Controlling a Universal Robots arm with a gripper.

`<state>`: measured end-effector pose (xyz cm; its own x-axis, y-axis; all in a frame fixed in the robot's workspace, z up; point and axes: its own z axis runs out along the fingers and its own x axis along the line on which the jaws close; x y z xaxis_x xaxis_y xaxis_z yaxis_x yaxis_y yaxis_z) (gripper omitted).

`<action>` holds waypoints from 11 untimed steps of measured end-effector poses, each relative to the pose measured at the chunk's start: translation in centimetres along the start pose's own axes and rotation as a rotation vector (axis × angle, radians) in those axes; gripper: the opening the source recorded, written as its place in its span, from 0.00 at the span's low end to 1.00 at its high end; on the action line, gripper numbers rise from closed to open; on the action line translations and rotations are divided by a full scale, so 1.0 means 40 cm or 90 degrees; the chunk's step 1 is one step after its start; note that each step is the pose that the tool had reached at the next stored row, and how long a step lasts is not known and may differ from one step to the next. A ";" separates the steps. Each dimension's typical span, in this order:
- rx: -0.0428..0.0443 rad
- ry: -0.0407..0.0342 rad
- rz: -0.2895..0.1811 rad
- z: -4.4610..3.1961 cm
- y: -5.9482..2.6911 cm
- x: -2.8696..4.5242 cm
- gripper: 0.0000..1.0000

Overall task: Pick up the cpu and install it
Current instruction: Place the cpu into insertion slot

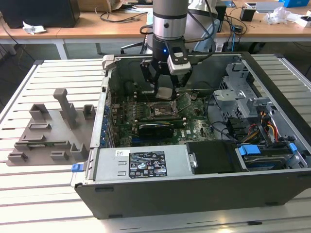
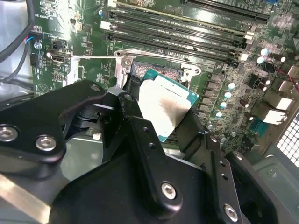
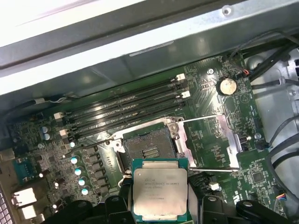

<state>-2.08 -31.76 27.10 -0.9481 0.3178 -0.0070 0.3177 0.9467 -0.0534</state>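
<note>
My gripper [image 1: 164,91] hangs inside the open computer case, shut on the cpu [image 1: 164,92], a flat square chip with a silver-grey top. In both wrist views the cpu [image 3: 160,189] [image 2: 163,109] sits between the black fingers [image 2: 140,140], held by its edges a little above the motherboard. The open socket [image 3: 148,148] [image 1: 163,110], with its metal bracket swung open [image 3: 205,142], lies just beyond and below the chip. The cpu is tilted slightly in the second wrist view.
The case [image 1: 194,194] stands on a slatted table. A power supply with a label [image 1: 146,164], drive cage [image 1: 243,97] and cables surround the board. Memory slots [image 3: 126,109] run beside the socket. A grey fixture [image 1: 53,126] lies at the exterior view's left.
</note>
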 end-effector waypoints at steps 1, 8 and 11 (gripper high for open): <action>0.0003 0.0001 0.004 0.000 0.000 0.000 0.55; 0.0034 0.0007 0.033 0.001 0.000 0.000 0.55; 0.0065 0.0007 0.053 0.002 0.000 0.000 0.55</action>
<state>-2.08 -31.76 27.04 -0.9182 0.3959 -0.0107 0.3957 0.9162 -0.0629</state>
